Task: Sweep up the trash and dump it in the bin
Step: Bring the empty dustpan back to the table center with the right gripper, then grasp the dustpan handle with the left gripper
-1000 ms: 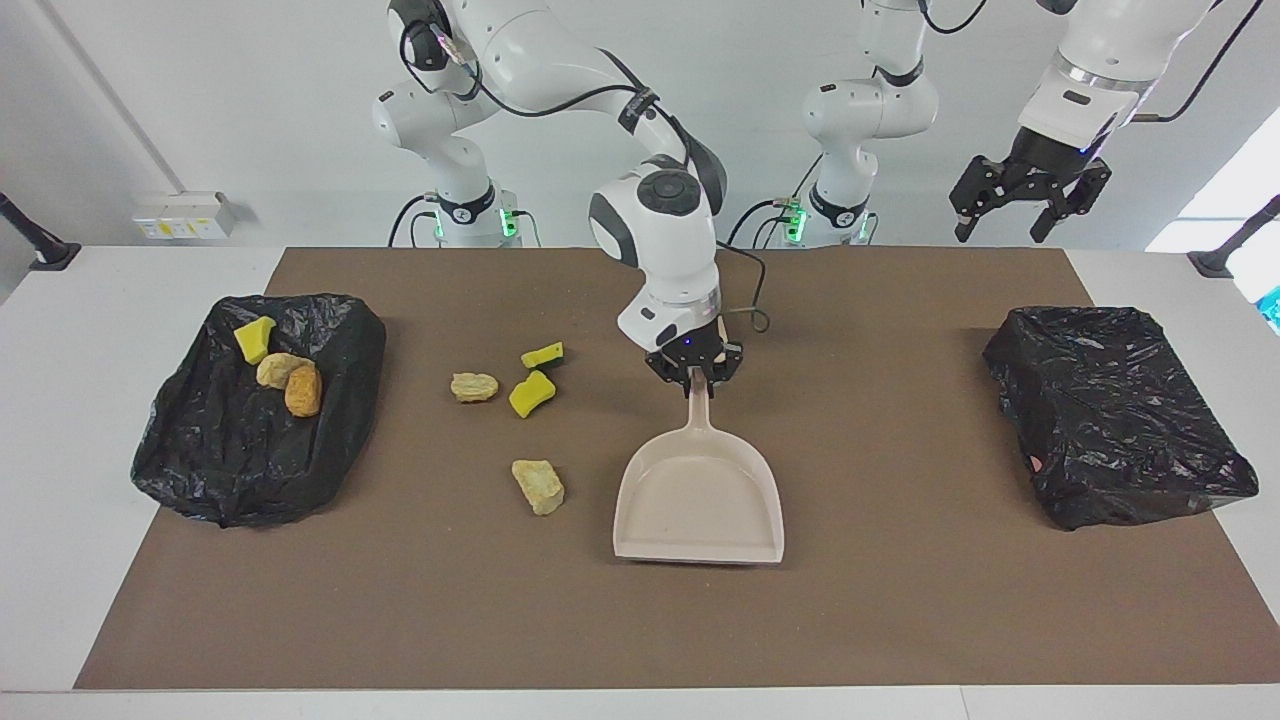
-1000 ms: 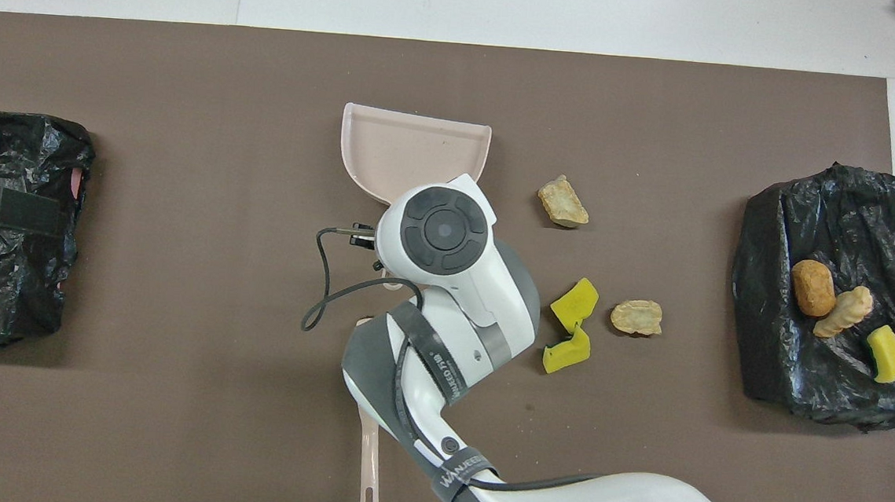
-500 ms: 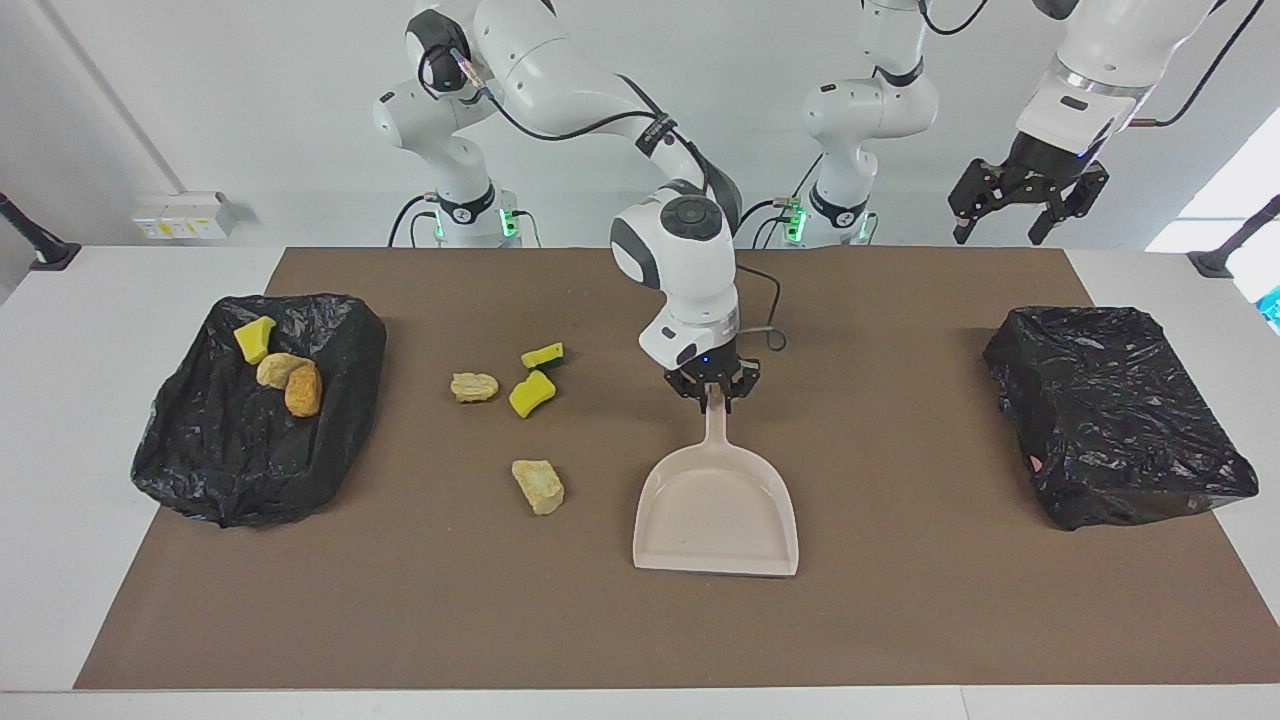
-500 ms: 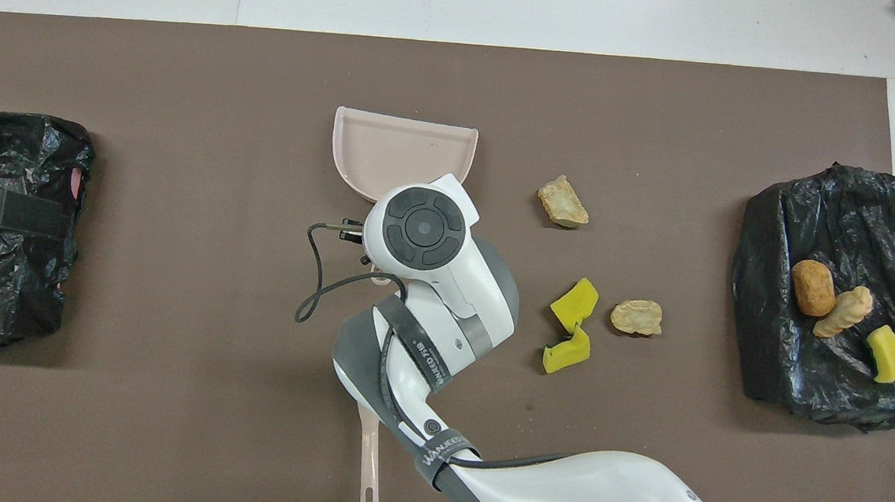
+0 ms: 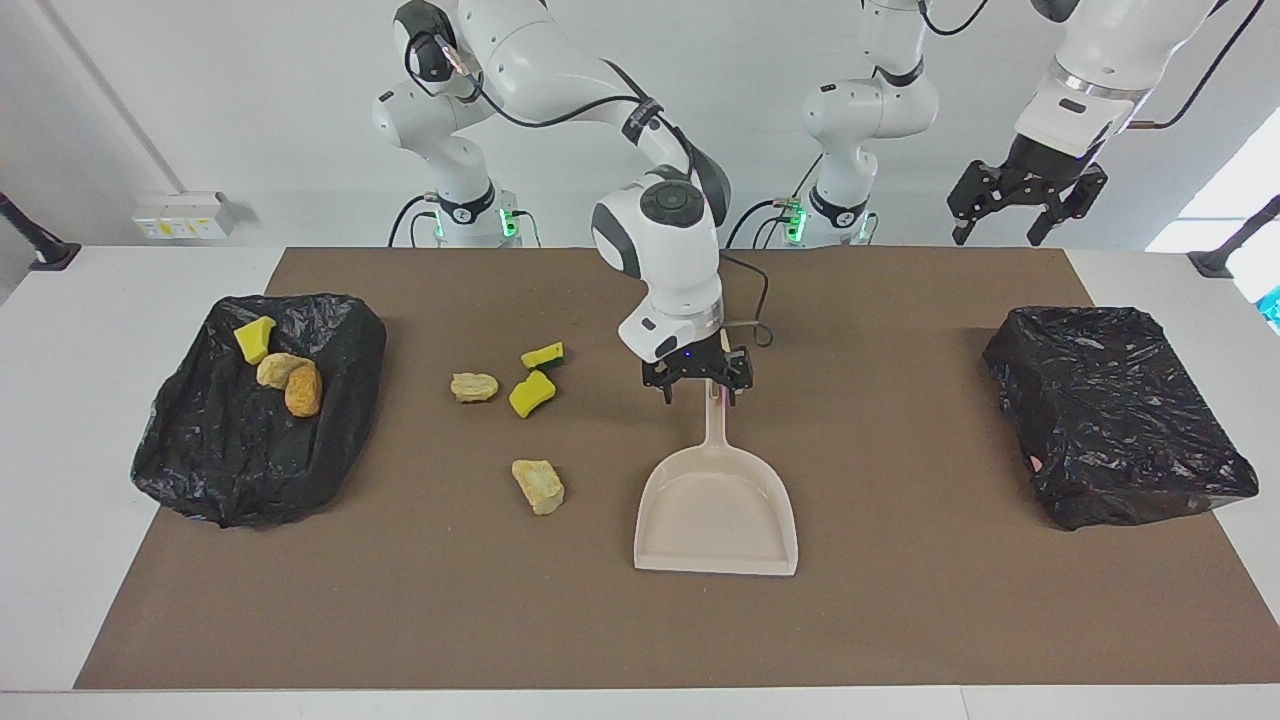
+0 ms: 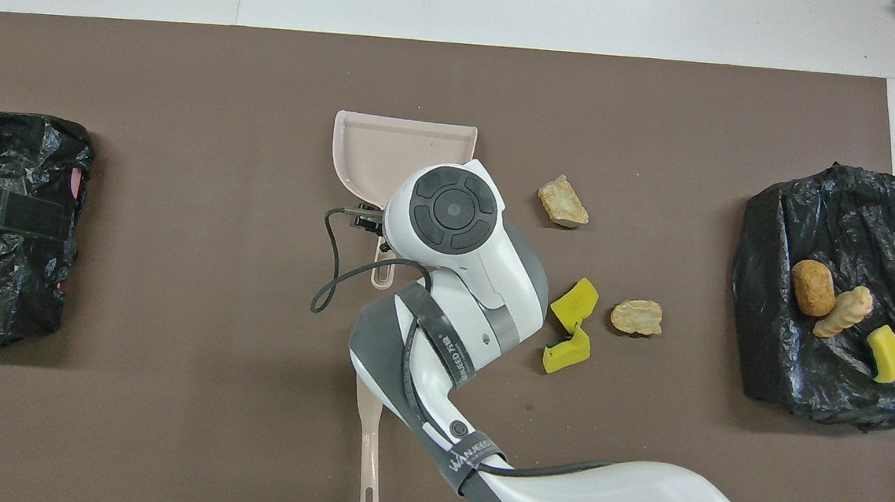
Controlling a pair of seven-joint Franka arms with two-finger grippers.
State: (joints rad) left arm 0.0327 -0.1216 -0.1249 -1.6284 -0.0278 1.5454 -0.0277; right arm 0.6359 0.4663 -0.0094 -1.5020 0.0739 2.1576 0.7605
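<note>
Trash [image 5: 538, 486] on the counter [image 5: 900, 620] judged light, crumbly or spongy, best swept; dustpan [image 5: 716, 515] handle lies below the right end effector's [image 5: 698, 385] parted fingers, left end effector [image 5: 1026, 208] spread, idle.

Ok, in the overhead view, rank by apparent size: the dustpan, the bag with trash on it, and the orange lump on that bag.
1. Bag with trash on it, largest.
2. Dustpan, though the right arm covers part of it.
3. Orange lump, smallest by far.
</note>
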